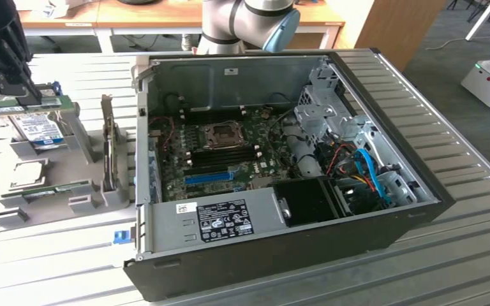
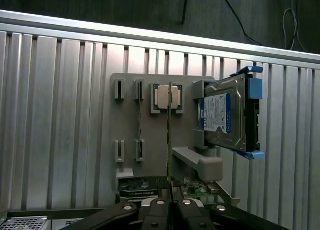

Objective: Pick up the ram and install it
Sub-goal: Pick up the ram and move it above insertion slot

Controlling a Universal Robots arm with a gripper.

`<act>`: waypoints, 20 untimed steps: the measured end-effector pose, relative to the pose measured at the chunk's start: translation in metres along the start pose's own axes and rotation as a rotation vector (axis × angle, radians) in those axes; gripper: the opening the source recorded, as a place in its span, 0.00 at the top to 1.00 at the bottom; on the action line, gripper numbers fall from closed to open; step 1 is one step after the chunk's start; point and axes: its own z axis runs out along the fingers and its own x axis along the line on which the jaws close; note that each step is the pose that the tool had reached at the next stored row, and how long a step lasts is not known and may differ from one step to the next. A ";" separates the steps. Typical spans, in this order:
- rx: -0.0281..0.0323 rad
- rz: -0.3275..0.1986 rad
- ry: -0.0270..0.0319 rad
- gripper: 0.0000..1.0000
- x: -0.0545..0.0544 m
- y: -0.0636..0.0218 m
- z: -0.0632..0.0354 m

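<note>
My black gripper (image 1: 25, 94) hangs at the exterior view's far left, above the grey parts holder (image 1: 83, 204). It is shut on the ram (image 1: 23, 106), a thin green stick held level just above the holder. In the wrist view the ram (image 2: 169, 140) shows edge-on, a thin line running out from between my fingertips (image 2: 159, 202), and the gripper (image 2: 170, 192) is closed around its middle. The open computer case (image 1: 168, 64) lies to the exterior view's right, with its motherboard (image 1: 228, 159) and blue slot (image 1: 207, 176) exposed.
On the holder sit a hard drive (image 1: 39, 131) with blue rails (image 2: 230, 113), a second green stick (image 1: 49, 190), a dark upright expansion card (image 1: 109, 153) and a processor chip (image 2: 167, 97). The slatted metal table (image 1: 449, 255) carries everything. The arm's base (image 1: 245, 25) stands behind the case.
</note>
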 end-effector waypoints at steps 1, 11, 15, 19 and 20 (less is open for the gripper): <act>-0.0008 0.000 0.0030 0.88 0.000 -0.0004 -0.0010; -0.0180 0.006 0.0606 0.88 -0.001 -0.0041 -0.0079; -0.0178 0.006 0.0613 0.88 -0.002 -0.0045 -0.0097; -0.0186 0.006 0.0620 0.88 -0.002 -0.0047 -0.0111; -0.0187 0.006 0.0623 0.88 -0.002 -0.0048 -0.0121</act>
